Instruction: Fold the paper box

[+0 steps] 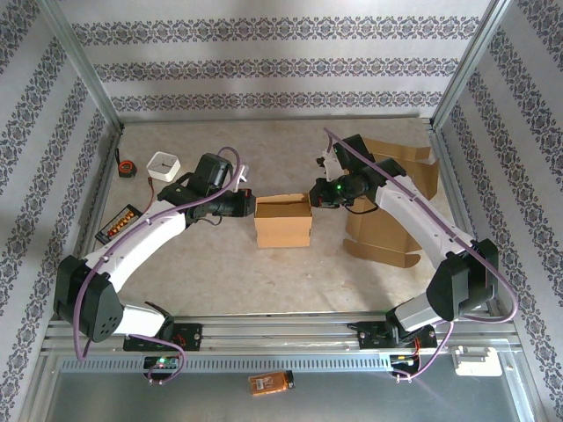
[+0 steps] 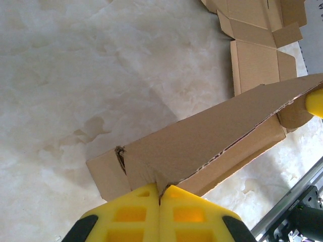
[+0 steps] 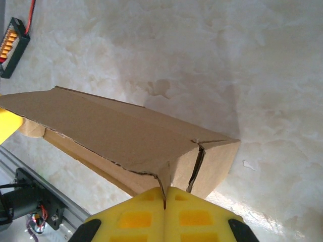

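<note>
So the box point(image 1: 282, 221) sits in the middle of the desk point(image 1: 220, 272), between the two arms, and it already looks like a box: walls up, with the top still open. The left end effector point(image 2: 160, 195) is closed all the way, its yellow fingers point(image 2: 136, 217) pinching the cardboard edge at the box's left end. The right end effector point(image 3: 164, 195) does the same at the opposite end, clamped tight on the edge right by a corner where the seam gapes a bit. From the wrist views a side wall sits at a slant, and the corners look open. I'd say the shaping is mostly done but the closing isn't — the end flaps need tucking in. A pile of flat unfolded cardboard point(image 1: 387, 230) lies off to the right, apart from the box
</note>
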### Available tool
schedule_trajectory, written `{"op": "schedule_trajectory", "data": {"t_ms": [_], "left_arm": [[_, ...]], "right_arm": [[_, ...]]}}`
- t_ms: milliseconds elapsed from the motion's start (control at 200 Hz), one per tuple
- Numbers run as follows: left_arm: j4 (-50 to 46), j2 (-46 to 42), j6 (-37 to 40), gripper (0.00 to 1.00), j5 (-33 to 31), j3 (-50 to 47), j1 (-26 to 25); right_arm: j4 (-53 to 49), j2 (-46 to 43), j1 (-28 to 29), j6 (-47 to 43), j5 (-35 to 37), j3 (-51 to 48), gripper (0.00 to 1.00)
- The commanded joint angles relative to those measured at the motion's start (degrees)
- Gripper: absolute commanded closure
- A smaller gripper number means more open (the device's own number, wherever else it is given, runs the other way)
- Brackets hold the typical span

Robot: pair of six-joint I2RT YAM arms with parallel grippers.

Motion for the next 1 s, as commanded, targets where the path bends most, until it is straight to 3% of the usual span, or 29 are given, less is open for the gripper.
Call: {"op": "schedule_trajectory", "data": {"t_ms": [0,165,690,994], "left_arm": [[-6.71,2.39,1.66,0.95,-1.26,-1.5,-1.68],[-6.57,2.28,1.44,0.95,-1.3,-1.03,-1.61],[-4.52,1.58,-0.2,0.95,0.46,-2.26,-1.63],[-4.75,1.77,-0.13,0.95,0.45,-2.38,-1.69]], "right_arm": [[-1.72,0.4,0.49,-2.46,0.12,1.31,1.0],[-3.15,0.39,0.51,-3.9,2.03,0.67,1.0],[1.53,0.41,1.63,1.29,-1.86,-4.5,0.99],[-3.79,0.74,2.95,-4.64,8.74,-6.19,1.0]]}}
